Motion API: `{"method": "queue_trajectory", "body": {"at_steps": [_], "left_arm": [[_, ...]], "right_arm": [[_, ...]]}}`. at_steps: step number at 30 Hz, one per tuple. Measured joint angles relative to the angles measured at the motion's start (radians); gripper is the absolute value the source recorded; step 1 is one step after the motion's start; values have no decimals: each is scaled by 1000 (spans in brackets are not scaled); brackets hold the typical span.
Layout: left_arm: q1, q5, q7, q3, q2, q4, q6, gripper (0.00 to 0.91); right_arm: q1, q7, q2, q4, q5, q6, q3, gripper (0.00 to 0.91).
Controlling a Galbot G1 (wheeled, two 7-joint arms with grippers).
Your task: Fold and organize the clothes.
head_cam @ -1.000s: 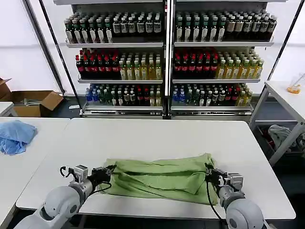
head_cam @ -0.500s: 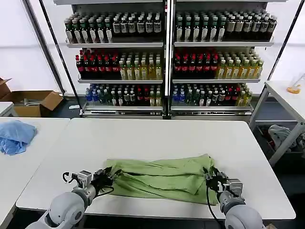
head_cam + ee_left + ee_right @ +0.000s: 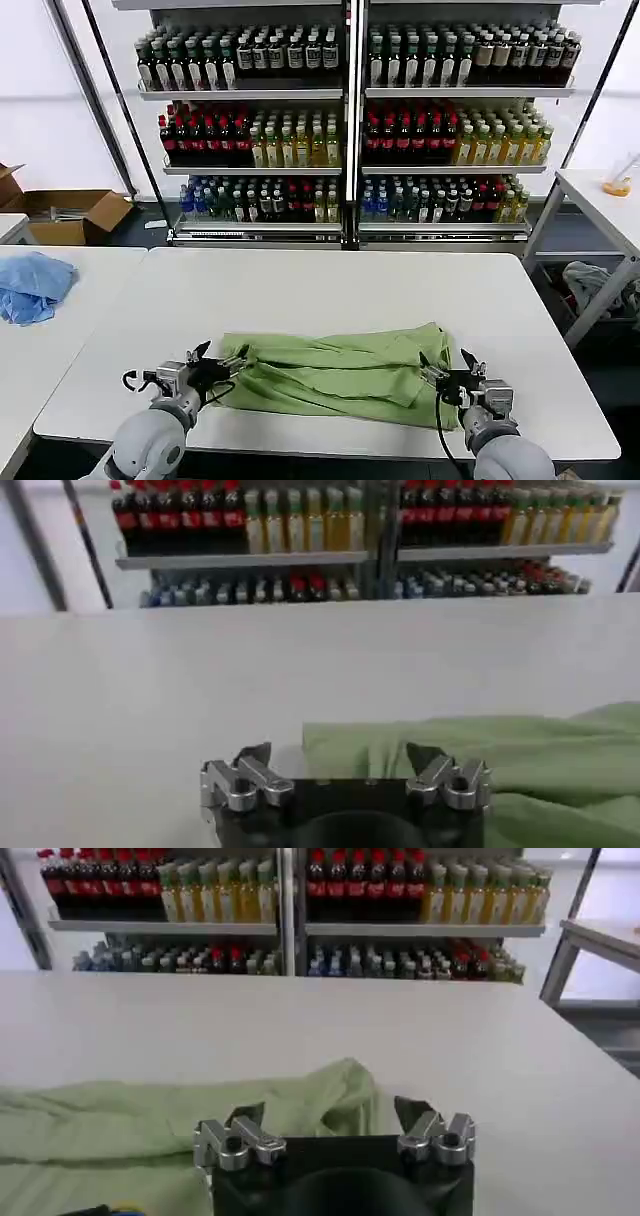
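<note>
Jaws spread on left gripper (image 3: 218, 362) and right gripper (image 3: 448, 371), flanking rumpled, folded light green T-shirt (image 3: 335, 372)

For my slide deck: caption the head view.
Both end effectors, left and right, open at opposite ends of the green T-shirt on the white table.

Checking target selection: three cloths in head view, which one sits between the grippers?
The light green T-shirt, bunched on the centre table between left gripper and right gripper. The blue cloth and grey-white cloth lie off to the sides.
</note>
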Motion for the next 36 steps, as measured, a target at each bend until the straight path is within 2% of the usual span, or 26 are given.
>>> {"method": "queue_trajectory", "body": {"at_steps": [2, 4, 6, 7, 8, 25, 36], "left_arm": [[10, -3, -4, -1, -16, -1, -1, 887], [20, -5, -6, -1, -31, -1, -2, 675], [31, -6, -8, -1, -46, 1, -4, 181], [35, -7, -9, -2, -52, 3, -5, 50], [39, -9, -9, -3, -58, 5, -6, 30], [93, -105, 9, -64, -102, 12, -49, 30], [109, -259, 35, -189, -78, -9, -49, 30]], "right_arm": [[-3, 0, 1, 0, 0, 0, 4, 907], [-5, 1, 3, 4, 0, 0, 8, 907], [-6, 2, 5, 7, 1, 0, 9, 907], [-7, 2, 4, 9, 1, -1, 11, 907], [-9, 2, 4, 11, 2, -1, 12, 907], [-7, 9, 8, 15, 7, 2, 28, 907], [1, 10, 1, 12, 13, 9, 36, 907]]}}
